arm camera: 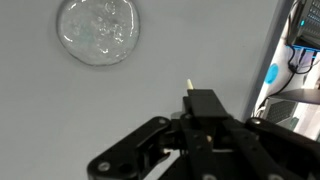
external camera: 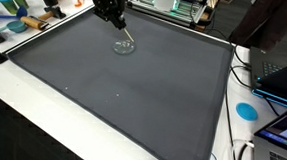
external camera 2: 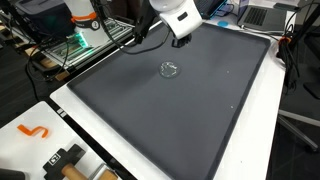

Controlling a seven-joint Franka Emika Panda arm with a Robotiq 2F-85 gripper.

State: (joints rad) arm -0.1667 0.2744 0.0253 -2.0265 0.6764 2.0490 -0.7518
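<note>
A round clear dish [external camera: 123, 47] lies on the dark grey mat [external camera: 132, 99], towards its far side; it also shows in the other exterior view as the dish [external camera 2: 170, 69]. In the wrist view the dish [arm camera: 98, 32] is at the upper left. My black gripper [external camera: 115, 18] hangs just above and behind the dish, shut on a thin pale stick [external camera: 129, 35] that slants down towards the dish rim. In the wrist view the gripper [arm camera: 200, 100] shows its fingers pressed together, with the stick's tip [arm camera: 189, 87] poking out beyond them over bare mat, to the right of the dish.
The mat covers a white table [external camera: 41, 124]. A blue disc [external camera: 246, 109] and a laptop [external camera: 284, 77] lie off the mat's side. Coloured clutter [external camera: 22, 18] sits at a far corner. An orange hook [external camera 2: 35, 130] and a black tool [external camera 2: 65, 160] lie on a separate white table.
</note>
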